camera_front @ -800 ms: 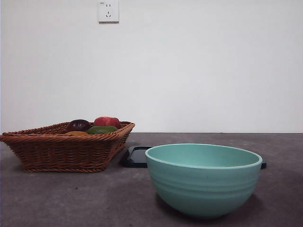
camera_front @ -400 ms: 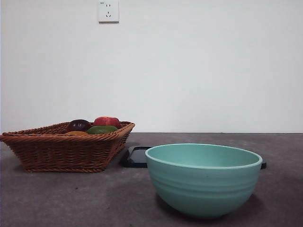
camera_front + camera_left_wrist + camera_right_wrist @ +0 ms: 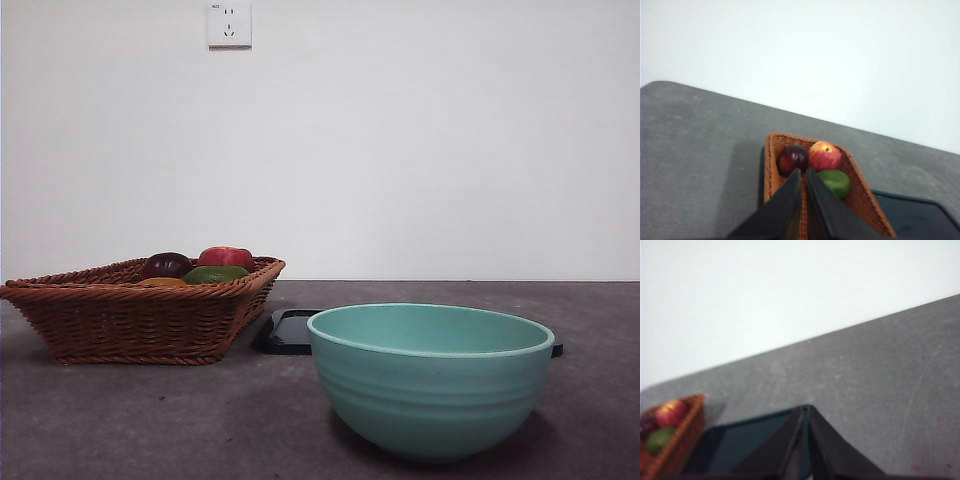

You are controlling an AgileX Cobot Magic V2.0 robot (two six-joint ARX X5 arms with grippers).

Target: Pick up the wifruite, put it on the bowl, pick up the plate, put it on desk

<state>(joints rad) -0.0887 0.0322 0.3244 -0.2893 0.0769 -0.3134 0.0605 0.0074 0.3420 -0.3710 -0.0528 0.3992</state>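
The wifruite (image 3: 160, 282) shows only as an orange-brown sliver in the wicker basket (image 3: 140, 320), in front of the dark purple fruit. The mint-green bowl (image 3: 430, 375) stands empty near the front on the desk (image 3: 150, 420). A flat dark plate (image 3: 288, 332) lies behind it, beside the basket. My left gripper (image 3: 803, 171) is shut and empty, short of the basket (image 3: 771, 165); its jaws hide the wifruite there. My right gripper (image 3: 805, 407) is shut and empty, short of the plate (image 3: 740, 442). Neither arm shows in the front view.
The basket also holds a dark purple fruit (image 3: 792, 157), a red apple (image 3: 824, 155) and a green fruit (image 3: 835, 181). A white wall with a socket (image 3: 229, 24) closes off the back of the table.
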